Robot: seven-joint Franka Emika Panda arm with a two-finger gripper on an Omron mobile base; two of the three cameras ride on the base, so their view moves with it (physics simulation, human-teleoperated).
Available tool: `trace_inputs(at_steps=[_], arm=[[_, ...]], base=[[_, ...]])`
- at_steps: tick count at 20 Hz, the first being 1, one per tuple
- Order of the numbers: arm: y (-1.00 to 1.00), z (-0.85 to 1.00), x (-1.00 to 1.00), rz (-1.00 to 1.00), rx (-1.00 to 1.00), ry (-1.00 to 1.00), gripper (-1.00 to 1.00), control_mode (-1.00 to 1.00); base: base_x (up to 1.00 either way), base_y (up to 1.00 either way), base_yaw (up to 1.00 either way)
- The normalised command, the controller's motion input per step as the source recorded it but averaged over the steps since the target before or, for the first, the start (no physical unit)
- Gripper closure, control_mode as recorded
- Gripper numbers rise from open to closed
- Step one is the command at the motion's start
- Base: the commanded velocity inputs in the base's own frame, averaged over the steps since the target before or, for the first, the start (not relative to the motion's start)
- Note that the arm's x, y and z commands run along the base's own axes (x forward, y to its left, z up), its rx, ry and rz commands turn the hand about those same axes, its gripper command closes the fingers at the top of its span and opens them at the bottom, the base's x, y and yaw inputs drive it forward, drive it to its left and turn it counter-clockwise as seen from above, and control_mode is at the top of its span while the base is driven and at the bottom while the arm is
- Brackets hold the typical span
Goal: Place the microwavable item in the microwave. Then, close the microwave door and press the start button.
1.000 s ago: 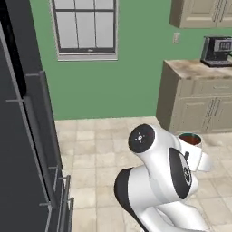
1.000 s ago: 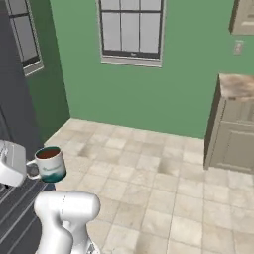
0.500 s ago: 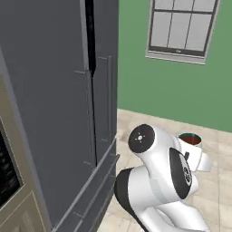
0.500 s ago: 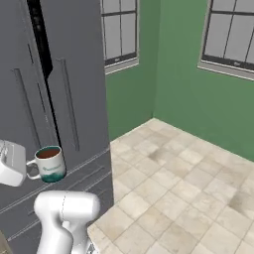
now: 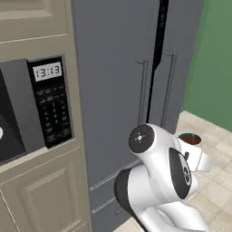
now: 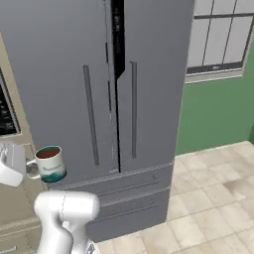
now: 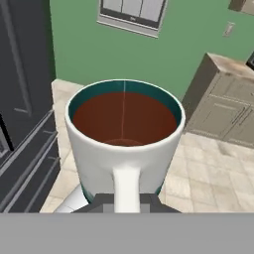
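The mug (image 7: 124,144), filled with dark brown liquid, is held upright in the air by its handle, on which the gripper (image 7: 126,198) is clamped. It is carried in front of the tall grey fridge (image 6: 114,99), above the tiled floor (image 6: 213,198). The microwave (image 5: 31,108) is seen set in beige cabinets (image 5: 41,186) beside the fridge, its control panel (image 5: 50,102) showing a lit display.
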Motion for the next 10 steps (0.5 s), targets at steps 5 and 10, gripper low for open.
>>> trace_inputs(at_steps=[5, 10], arm=[[0.00, 0.00, 0.00, 0.00, 0.00, 0.00, 1.00, 1.00], [0.00, 0.00, 0.00, 0.00, 0.00, 0.00, 1.00, 1.00]], base=[[-0.36, 0.05, 0.79], [-0.36, 0.04, 0.80]])
